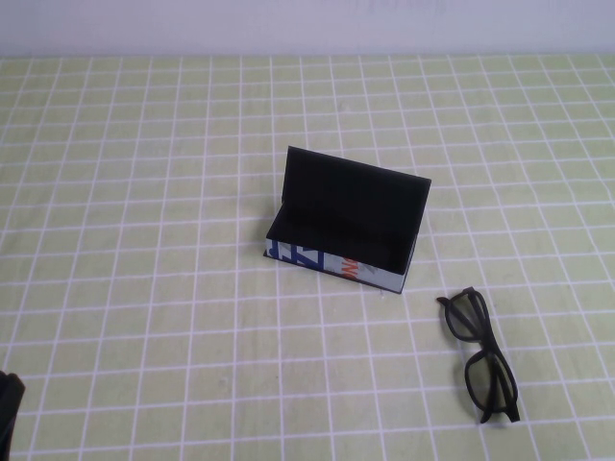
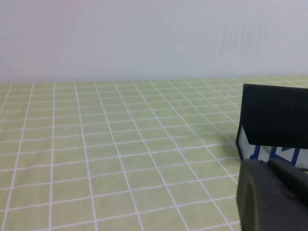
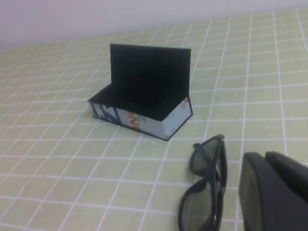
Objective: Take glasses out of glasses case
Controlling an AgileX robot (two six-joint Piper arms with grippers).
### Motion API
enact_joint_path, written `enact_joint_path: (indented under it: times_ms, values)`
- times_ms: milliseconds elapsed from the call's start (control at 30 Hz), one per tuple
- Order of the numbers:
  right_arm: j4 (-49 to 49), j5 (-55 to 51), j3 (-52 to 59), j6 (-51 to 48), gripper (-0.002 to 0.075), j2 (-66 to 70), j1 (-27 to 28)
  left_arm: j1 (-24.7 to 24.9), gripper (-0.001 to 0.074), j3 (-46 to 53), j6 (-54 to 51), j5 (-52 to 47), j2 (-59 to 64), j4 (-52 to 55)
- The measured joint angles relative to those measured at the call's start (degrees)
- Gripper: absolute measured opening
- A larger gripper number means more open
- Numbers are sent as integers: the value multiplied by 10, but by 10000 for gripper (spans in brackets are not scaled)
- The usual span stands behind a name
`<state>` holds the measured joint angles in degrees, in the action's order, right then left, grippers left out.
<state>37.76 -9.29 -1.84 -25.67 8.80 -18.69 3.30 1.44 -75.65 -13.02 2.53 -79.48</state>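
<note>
The glasses case (image 1: 344,223) stands open in the middle of the table, its black lid upright and its white printed front facing me; I see nothing inside it. The black glasses (image 1: 482,353) lie folded on the cloth to the right front of the case. My left gripper (image 2: 267,164) is shut and empty, well above the table's front left, with the case (image 2: 274,126) beyond it. My right gripper (image 3: 263,157) is shut and empty, well above the table and short of the glasses (image 3: 204,190), with the case (image 3: 144,94) further off. Neither gripper touches anything.
The table is covered by a green cloth with a white grid (image 1: 144,240). A pale wall (image 1: 288,24) runs along the far edge. A dark part of the left arm (image 1: 8,408) shows at the front left corner.
</note>
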Motion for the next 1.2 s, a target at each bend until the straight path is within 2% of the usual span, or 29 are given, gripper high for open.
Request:
enact_joint_path:
  times_ms: [300, 733, 800, 900, 967, 1067, 1200]
  values:
    - [-68, -27, 0, -2, -16, -92, 91, 0, -4, 0, 0, 0, 0, -1]
    - [-78, 18, 8, 0, -16, -93, 98, 0, -4, 0, -1, -1, 0, -4]
    - [-120, 20, 15, 42, -16, -93, 98, 0, -4, 0, -1, -2, 0, -4]
    - [-243, 18, 29, 178, -16, -93, 98, 0, -4, 0, -1, -2, 0, -4]
    - [-285, 10, 33, 233, -16, -93, 98, 0, -4, 0, -1, -2, 0, -4]
    - [-308, -25, 34, 263, -16, -93, 98, 0, -4, 0, -1, -2, 0, -4]
    - [-311, -71, 34, 254, -16, -93, 98, 0, -4, 0, -1, -2, 0, -4]
